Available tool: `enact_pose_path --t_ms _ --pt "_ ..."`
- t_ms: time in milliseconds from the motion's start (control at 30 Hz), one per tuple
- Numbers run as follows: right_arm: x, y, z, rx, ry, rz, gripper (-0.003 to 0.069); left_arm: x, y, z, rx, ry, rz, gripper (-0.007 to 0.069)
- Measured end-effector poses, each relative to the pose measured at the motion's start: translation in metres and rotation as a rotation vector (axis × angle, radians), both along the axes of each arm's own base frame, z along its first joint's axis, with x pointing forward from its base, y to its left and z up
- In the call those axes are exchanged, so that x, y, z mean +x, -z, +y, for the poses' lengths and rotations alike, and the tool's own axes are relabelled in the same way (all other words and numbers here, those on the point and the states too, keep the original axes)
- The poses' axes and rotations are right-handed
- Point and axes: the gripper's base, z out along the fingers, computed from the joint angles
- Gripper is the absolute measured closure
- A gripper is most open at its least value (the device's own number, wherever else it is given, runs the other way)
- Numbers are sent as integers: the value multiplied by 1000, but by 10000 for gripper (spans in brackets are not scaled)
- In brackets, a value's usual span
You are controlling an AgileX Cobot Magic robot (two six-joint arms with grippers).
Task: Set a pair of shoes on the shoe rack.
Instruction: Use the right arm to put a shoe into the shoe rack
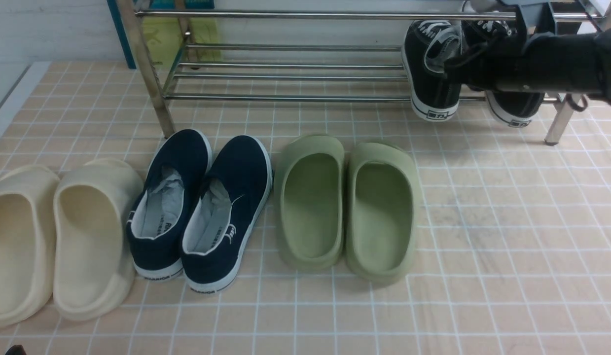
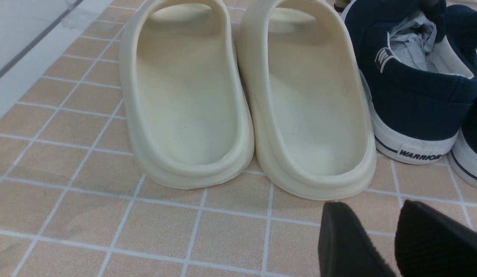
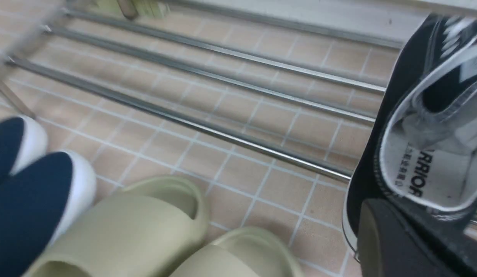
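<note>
The shoe rack (image 1: 285, 97) of silver tubes stands at the back of the tiled floor. Two black sneakers, one (image 1: 431, 93) left of the other (image 1: 515, 111), lie on the right end of its lower shelf. Their heels hang over the front bar. My right gripper (image 1: 453, 66) reaches in from the right between them. In the right wrist view one finger (image 3: 377, 246) presses the outside of a sneaker's (image 3: 396, 96) heel wall; the other finger is hidden. My left gripper (image 2: 371, 206) hovers low over the floor, fingers slightly apart and empty.
Cream slippers (image 1: 58, 236) lie on the floor at front left, navy slip-ons (image 1: 197, 207) beside them, and green slippers (image 1: 344, 202) in the middle. The rack's front legs (image 1: 152, 79) stand on the tiles. A yellow-green item (image 1: 177, 34) sits behind the rack.
</note>
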Motion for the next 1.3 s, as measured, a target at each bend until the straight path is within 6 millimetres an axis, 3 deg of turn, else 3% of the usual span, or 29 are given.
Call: enact_pose_path --t_ms 167,267,300,400,533,700,800,1000,1067,1300 --pt "-7 -2 -36 -50 -11 114 494 0 0 0 0 0 0 385" --pt "-6 1 -70 -91 117 193 347 0 0 0 0 0 0 385" --pt "-6 0 -70 -81 124 195 339 0 0 0 0 0 0 385" --pt "0 -13 -87 -101 212 166 212 0 0 0 0 0 0 385" --pt "15 -13 -83 -124 215 121 172 0 0 0 0 0 0 385" --pt "39 11 -70 -181 165 119 200 0 0 0 0 0 0 385" --pt "50 31 -66 -199 156 134 263 0 0 0 0 0 0 385" --pt "56 41 -65 -133 190 151 585 0 0 0 0 0 0 385" --pt "56 39 -63 -108 192 151 650 0 0 0 0 0 0 385" --pt "53 28 -48 -92 162 135 659 0 0 0 0 0 0 385"
